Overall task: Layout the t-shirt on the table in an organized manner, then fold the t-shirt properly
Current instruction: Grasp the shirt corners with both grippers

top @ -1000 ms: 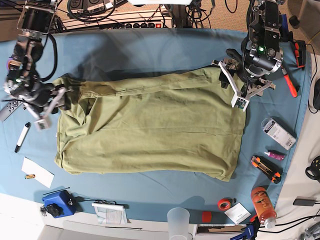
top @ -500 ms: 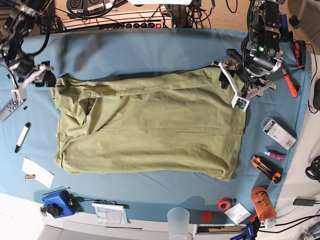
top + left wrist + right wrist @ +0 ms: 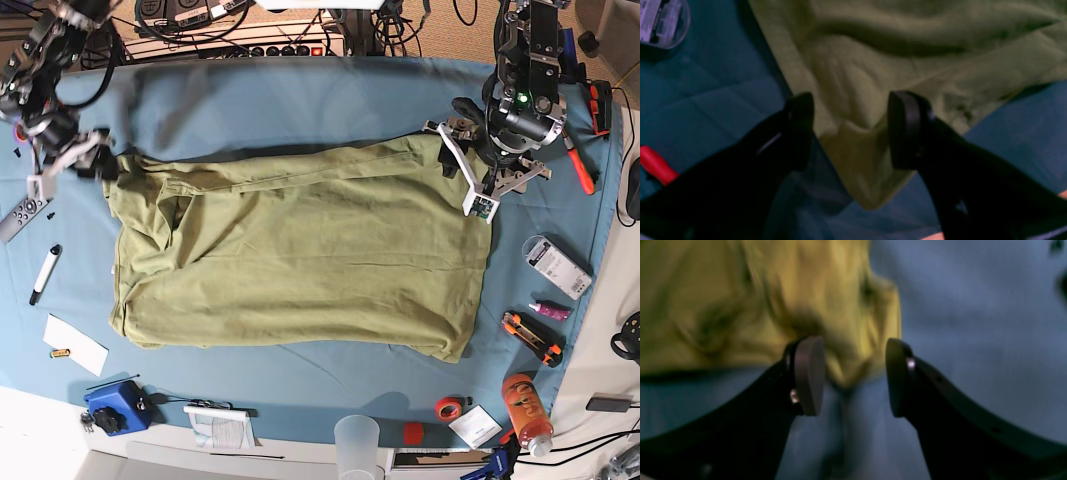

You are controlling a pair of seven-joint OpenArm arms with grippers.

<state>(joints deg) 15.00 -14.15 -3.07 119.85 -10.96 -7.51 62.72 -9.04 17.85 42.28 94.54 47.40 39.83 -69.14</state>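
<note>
The t-shirt lies spread wide on the table, olive-green on the teal cloth, with some wrinkles along its upper edge. The left gripper stands at the shirt's upper corner on the view's right side, its black fingers over the fabric edge. The right gripper is at the opposite upper corner (just beside the cloth, touching or not I cannot tell). Near that side lie a marker and a white paper. An orange bottle lies near the lower right corner.
</note>
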